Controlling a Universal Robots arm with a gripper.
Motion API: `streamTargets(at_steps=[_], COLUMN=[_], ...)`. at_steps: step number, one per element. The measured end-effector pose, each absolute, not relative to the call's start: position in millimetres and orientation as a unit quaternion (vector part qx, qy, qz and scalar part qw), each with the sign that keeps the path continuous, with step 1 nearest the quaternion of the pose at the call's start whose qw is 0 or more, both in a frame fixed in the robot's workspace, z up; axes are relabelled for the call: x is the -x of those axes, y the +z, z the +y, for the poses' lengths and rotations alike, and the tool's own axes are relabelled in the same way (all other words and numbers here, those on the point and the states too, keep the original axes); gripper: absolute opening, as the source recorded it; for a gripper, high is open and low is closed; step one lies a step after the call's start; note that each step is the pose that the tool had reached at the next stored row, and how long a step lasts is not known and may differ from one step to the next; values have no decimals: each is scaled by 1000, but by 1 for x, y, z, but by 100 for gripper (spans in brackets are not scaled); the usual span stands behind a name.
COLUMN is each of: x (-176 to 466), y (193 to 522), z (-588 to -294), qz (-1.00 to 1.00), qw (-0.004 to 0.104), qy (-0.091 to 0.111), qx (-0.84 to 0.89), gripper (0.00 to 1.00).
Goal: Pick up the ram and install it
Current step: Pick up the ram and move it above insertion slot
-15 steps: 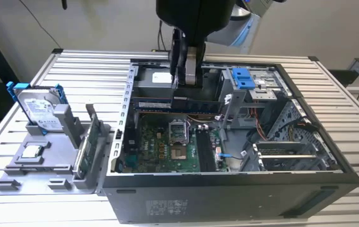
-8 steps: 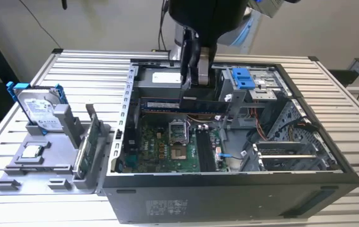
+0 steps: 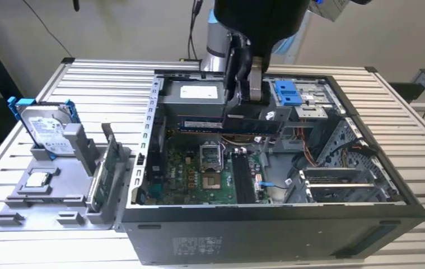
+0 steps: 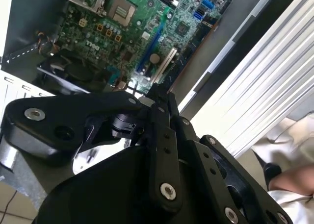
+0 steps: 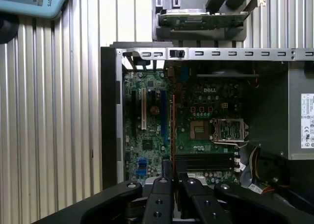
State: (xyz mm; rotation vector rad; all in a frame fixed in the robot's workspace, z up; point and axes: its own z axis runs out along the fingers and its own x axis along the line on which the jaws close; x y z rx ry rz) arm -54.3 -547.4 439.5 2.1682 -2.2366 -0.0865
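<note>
The ram [image 3: 197, 123] hangs level above the open computer case [image 3: 272, 227], gripped toward one end by the gripper [image 3: 251, 116], whose fingers pinch the stick's two flat faces. In the first wrist view the ram [image 5: 172, 131] shows edge-on as a thin line running out from between the fingers [image 5: 159, 189], over the motherboard [image 5: 196, 116]. In the exterior view the black memory slots [image 3: 242, 179] lie at 6 o'clock from the ram, apart from it. At 9 o'clock from the case, on the slatted tabletop [image 3: 100, 84], a grey holder [image 3: 26, 199] carries a hard drive [image 3: 48, 131] and a green card [image 3: 106, 168].
</note>
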Motion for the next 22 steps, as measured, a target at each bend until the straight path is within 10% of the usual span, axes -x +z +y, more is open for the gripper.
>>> streamTargets(at_steps=[22], x=[21], y=[440], z=[-547], qz=[-717], qw=[13], qy=[-28], qx=[-696], gripper=[14])
